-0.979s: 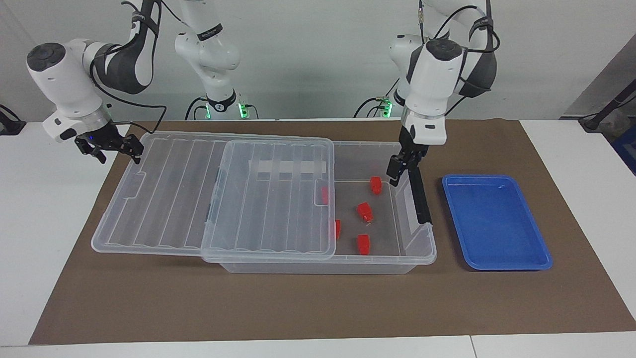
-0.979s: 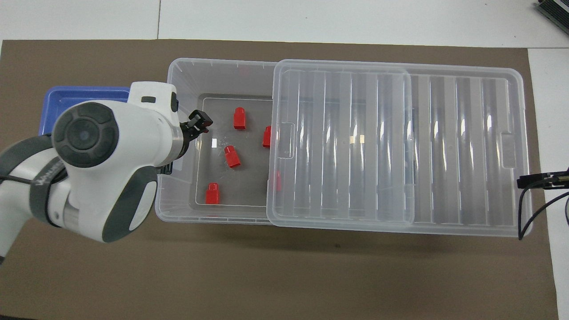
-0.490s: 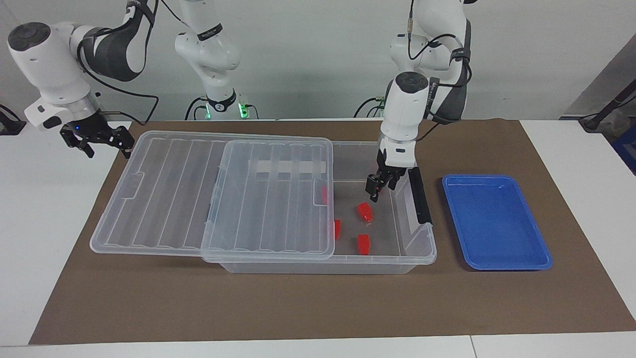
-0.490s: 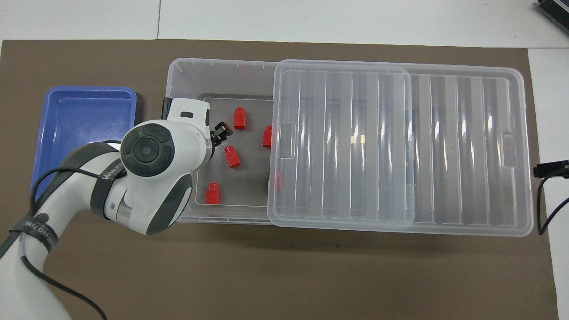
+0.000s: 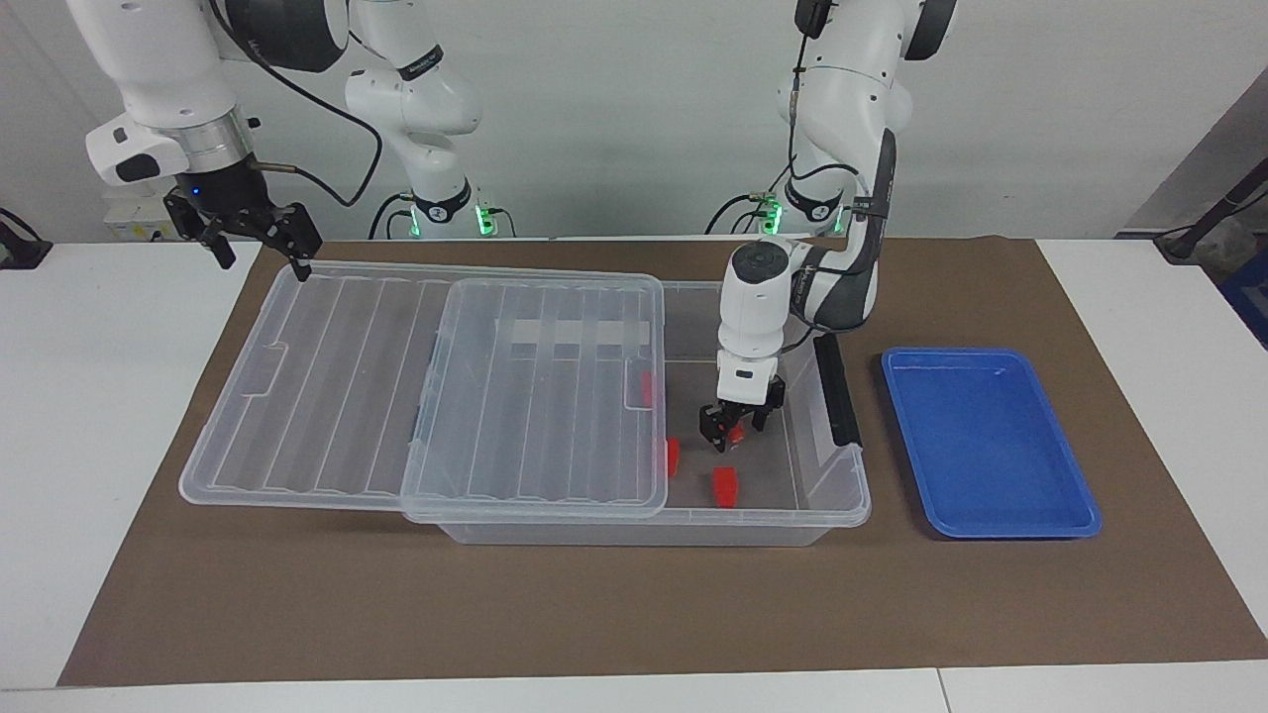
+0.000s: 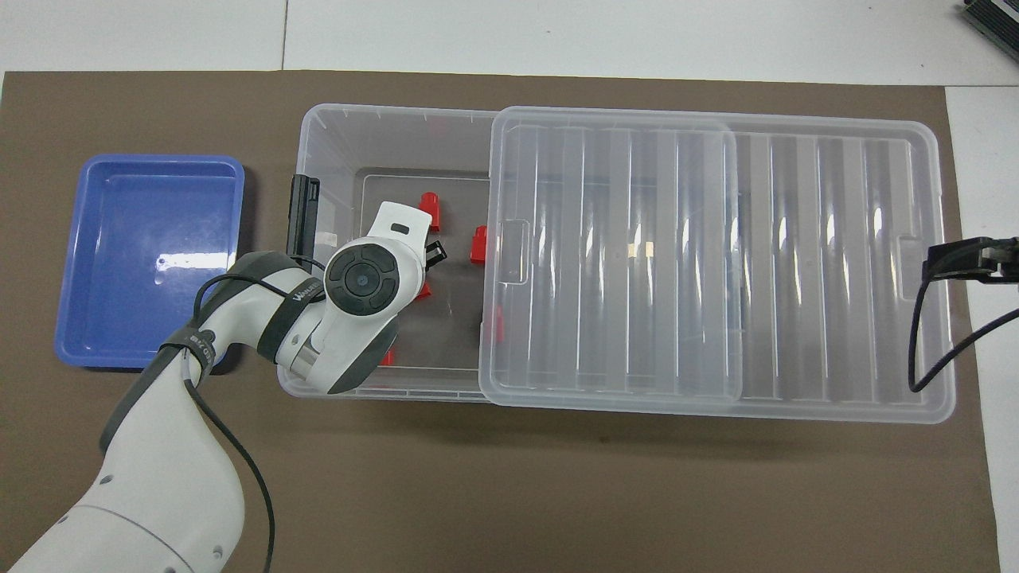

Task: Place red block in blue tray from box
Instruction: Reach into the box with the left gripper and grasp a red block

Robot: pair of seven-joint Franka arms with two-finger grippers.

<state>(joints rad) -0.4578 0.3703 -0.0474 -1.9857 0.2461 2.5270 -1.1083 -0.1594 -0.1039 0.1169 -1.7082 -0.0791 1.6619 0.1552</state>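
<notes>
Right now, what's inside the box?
In the box: red blocks, one in the open, the left gripper at another. The slid-aside lid partly covers two more; the arm hides others.

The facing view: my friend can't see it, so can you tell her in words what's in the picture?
The left end effector is down inside the clear box, its fingers around a red block, with more red blocks on the box floor. The slid-aside lid covers the rest of the box, and the blue tray holds nothing. The right end effector moves, open, above the lid's outer edge.

Five red blocks [image 5: 725,486], one box [image 5: 842,495], one blue tray [image 5: 991,441].
</notes>
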